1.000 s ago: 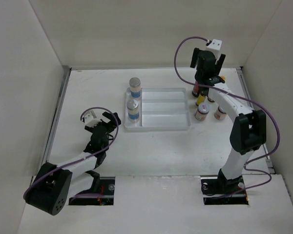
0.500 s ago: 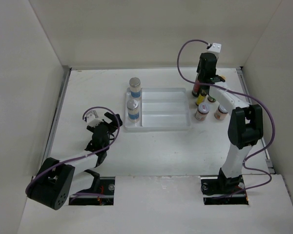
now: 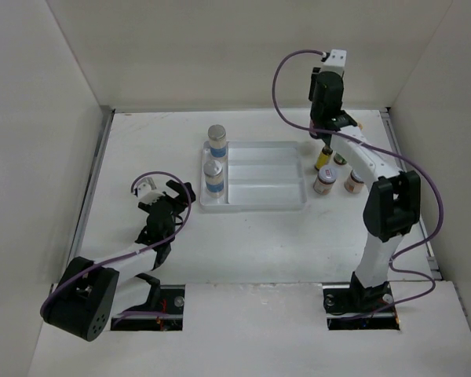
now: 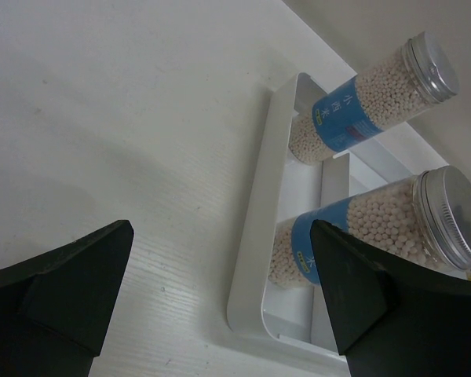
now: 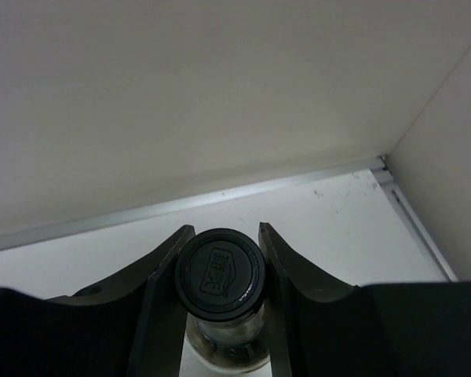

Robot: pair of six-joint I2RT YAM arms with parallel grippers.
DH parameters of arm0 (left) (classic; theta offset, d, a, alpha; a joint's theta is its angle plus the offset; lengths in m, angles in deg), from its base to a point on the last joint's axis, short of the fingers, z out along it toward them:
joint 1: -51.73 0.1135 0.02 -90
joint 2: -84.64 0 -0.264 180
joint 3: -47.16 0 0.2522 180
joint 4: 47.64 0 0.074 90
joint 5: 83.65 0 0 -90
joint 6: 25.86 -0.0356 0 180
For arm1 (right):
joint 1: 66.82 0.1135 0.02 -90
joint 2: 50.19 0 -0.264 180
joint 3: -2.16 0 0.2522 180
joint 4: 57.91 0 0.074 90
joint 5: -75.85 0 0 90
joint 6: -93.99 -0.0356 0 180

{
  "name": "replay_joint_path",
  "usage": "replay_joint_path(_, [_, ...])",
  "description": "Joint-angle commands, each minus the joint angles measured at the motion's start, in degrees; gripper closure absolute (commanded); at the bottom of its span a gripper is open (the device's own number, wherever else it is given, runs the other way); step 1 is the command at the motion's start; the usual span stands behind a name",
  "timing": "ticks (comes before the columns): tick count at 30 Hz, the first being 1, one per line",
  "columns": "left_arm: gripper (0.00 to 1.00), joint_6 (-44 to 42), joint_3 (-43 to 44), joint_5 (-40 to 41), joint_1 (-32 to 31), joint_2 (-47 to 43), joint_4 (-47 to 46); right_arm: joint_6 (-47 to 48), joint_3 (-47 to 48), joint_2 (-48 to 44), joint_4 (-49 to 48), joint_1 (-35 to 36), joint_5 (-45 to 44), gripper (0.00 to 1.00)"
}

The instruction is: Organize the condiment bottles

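Two clear jars of white beads, each with a grey metal lid and a blue label, stand upright in the leftmost compartment of the white divided plastic tray point(image 3: 267, 206), mid-frame in the overhead view. The rear jar point(image 3: 217, 140) is at the tray's upper-left corner. The front jar point(image 3: 213, 177) is just below it in frame, and the two do not touch.

Left pincer point(image 4: 220, 232): jaws wide apart, nothing between them. It sits low over the bare white bench point(image 3: 141, 141) in the lower-left part of the overhead view, near the tray's lower-left corner but not touching it. Its wrist camera looks across the tray rim at both jars.

Right pincer point(image 5: 221, 239): upper right of the overhead view, close to the back wall. Its fingers press on either side of the round black cap of the tall clear glass bottle point(image 5: 220, 275), gripping it upright. The bottle's base is out of view, so I cannot tell whether it is on the bench or clear of it.

Just right of the tray on the bench:
- a small yellow bottle point(image 3: 323, 159), beside the tray's right edge;
- two short white-lidded jars side by side below it, the left one point(image 3: 324, 183) and the right one point(image 3: 354, 181).

Another small container sits partly behind the right arm and is too small to identify.
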Motion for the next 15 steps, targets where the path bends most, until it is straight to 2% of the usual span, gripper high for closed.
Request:
replay_joint_path(1, [0.0,0.66,1.77,-0.53,0.65,-0.97,-2.79,3.4,4.98,-5.35,-11.16,5.55,-0.36,0.79])
replay_joint_path(9, [0.0,0.83,1.86,-0.97,0.91,-0.53,-2.7,0.68,6.99,-1.58,-12.31,15.4,1.75,0.78])
replay_joint_path(15, [0.0,0.83,1.86,-1.15,1.0,-0.62,-2.7,-1.17,10.95,3.17,-12.66,18.92,3.24,0.78])
